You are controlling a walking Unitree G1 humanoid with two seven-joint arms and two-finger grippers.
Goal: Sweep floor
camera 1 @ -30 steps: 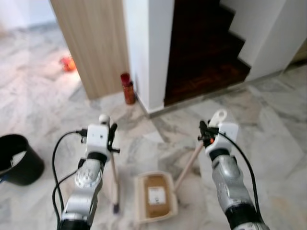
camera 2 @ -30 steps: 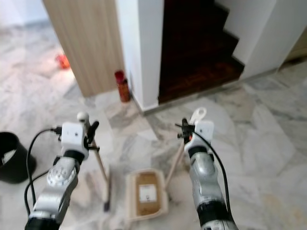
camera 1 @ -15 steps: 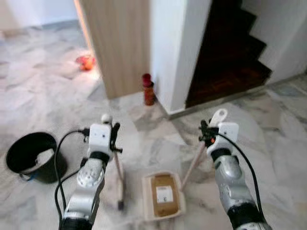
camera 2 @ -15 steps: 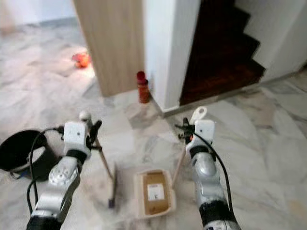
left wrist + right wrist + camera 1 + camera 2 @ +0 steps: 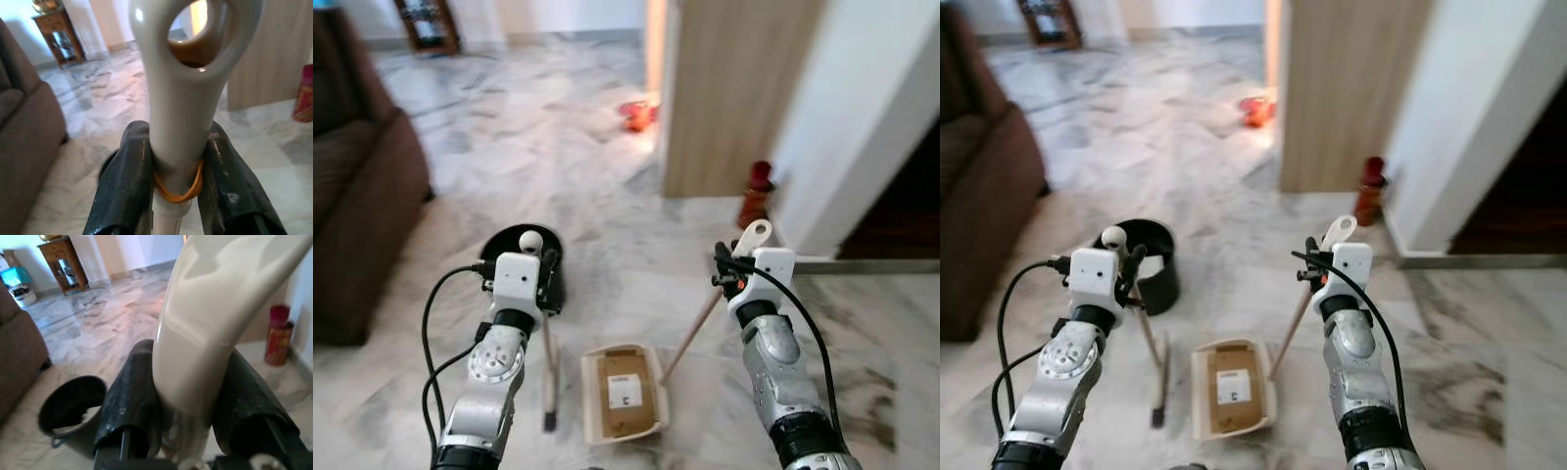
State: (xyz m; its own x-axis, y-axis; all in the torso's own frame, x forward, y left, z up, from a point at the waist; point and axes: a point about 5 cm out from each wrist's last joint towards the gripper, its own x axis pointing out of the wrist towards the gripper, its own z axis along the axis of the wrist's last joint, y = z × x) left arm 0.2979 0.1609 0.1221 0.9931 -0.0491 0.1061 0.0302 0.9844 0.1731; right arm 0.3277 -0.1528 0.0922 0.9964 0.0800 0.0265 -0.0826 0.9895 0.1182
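The view has swung left, bringing the round black plastic bin (image 5: 523,264) ahead, while the left gripper (image 5: 168,188) stays clamped on the cream broom handle (image 5: 178,122) and the right gripper (image 5: 195,411) on the cream dustpan handle (image 5: 205,338), likely heading to empty the cream plastic dustpan (image 5: 623,394).

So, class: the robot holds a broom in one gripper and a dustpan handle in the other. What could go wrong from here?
1. The black bin stands right beside the broom that the left gripper clamps; a wide stroke might knock it over.
2. The right gripper holds the dustpan only at the top of its long handle, so the pan could twist or skid on the smooth marble floor.
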